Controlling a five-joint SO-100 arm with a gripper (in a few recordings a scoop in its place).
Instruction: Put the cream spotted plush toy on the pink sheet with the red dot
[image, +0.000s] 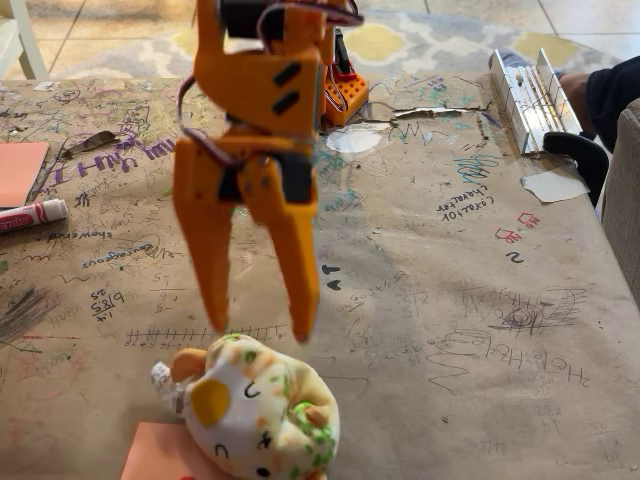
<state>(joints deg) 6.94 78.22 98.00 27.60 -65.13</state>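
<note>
Orange printed plastic makes up the two-finger gripper, which hangs point-down in the near middle of the fixed view with its fingers spread apart and nothing between them — the tips stand just above the cream spotted plush toy, apparently clear of it. That rounded cream plush animal, with green spots, an orange-yellow patch, an orange ear and a small drawn face, lies at the near edge of the scene, and its left underside rests on a salmon-pink square sheet of paper of which a corner shows at the bottom. A bit of the red dot can be made out on the visible part, at the bottom edge of the picture, so this is the pink sheet with the red dot. A second pink sheet lies well apart at the far left edge, partly cut off, with a red-and-white marker pen just near of it. Brown scribbled-over paper covers the table. By the look of it — spread fingers, toy resting by its own weight on a sheet — the toy has either just been let go or is about to be gripped, and the single picture does not settle which.
</note>
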